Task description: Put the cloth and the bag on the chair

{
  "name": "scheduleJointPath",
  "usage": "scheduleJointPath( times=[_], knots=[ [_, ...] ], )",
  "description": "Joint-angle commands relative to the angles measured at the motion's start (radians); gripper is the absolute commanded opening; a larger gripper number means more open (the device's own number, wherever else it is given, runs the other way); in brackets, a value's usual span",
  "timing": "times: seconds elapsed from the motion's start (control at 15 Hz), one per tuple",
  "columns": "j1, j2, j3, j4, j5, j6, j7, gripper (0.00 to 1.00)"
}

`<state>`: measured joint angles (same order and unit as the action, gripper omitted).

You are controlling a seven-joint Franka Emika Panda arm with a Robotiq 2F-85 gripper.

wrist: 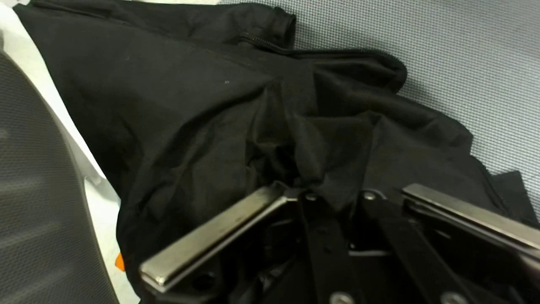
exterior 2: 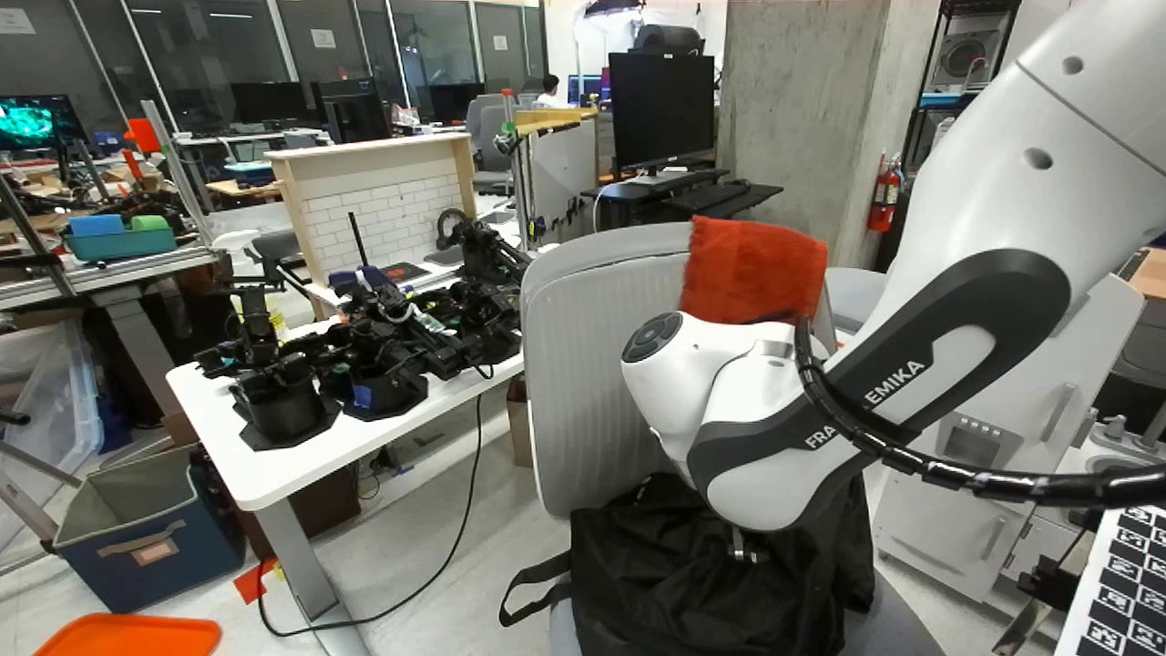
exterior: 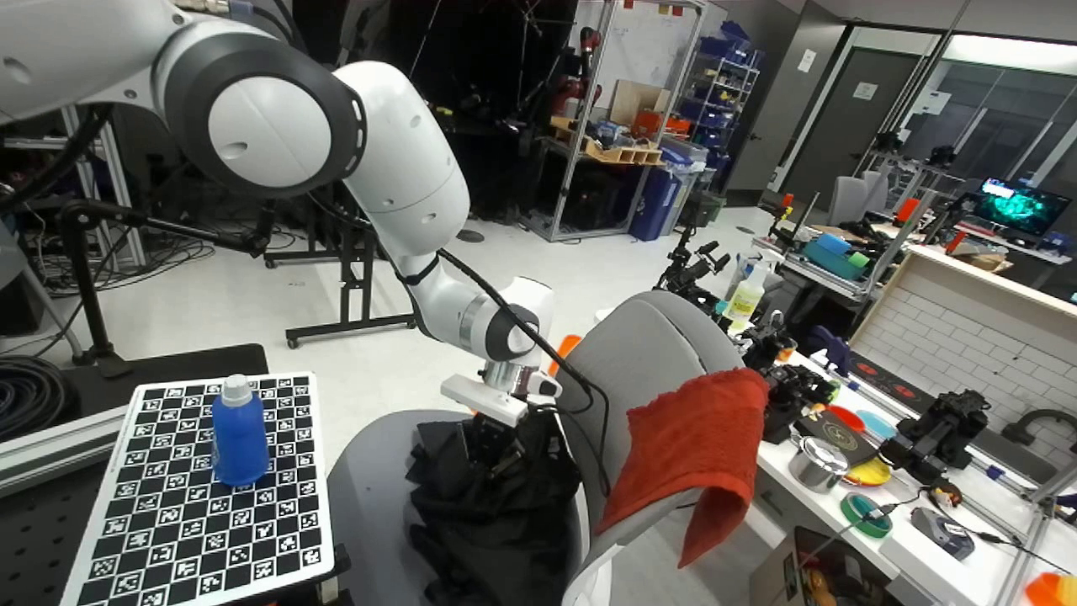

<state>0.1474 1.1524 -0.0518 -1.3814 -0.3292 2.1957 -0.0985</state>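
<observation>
The red cloth (exterior: 697,446) hangs over the top corner of the grey chair's (exterior: 646,345) backrest; it also shows in an exterior view (exterior 2: 752,269). The black bag (exterior: 505,539) lies crumpled on the chair seat, with a strap over the seat edge in an exterior view (exterior 2: 542,588). My gripper (exterior: 496,467) points down into the bag. In the wrist view my gripper's (wrist: 338,196) links lean inward, and bag fabric (wrist: 291,126) bunches up between them. The jaws look shut on this fabric; the fingertips are partly lost in the dark folds.
A checkered board (exterior: 168,505) with a blue bottle (exterior: 240,438) stands beside the chair. A white table (exterior 2: 437,410) with several small black robot arms is behind the backrest. The arm's black cable (exterior: 538,337) hangs close to the backrest.
</observation>
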Motion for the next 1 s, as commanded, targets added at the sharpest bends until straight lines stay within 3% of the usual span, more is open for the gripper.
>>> scheduleJointPath(
  times=[0.0, 0.4, 0.93],
  knots=[
    [0.040, -0.154, 0.002, -0.133, -0.030, 0.057, 0.012, 0.02],
    [0.087, -0.390, 0.001, -0.251, -0.076, 0.074, 0.022, 0.02],
    [0.083, -0.567, 0.003, -0.251, -0.138, 0.045, 0.014, 0.02]
  ],
)
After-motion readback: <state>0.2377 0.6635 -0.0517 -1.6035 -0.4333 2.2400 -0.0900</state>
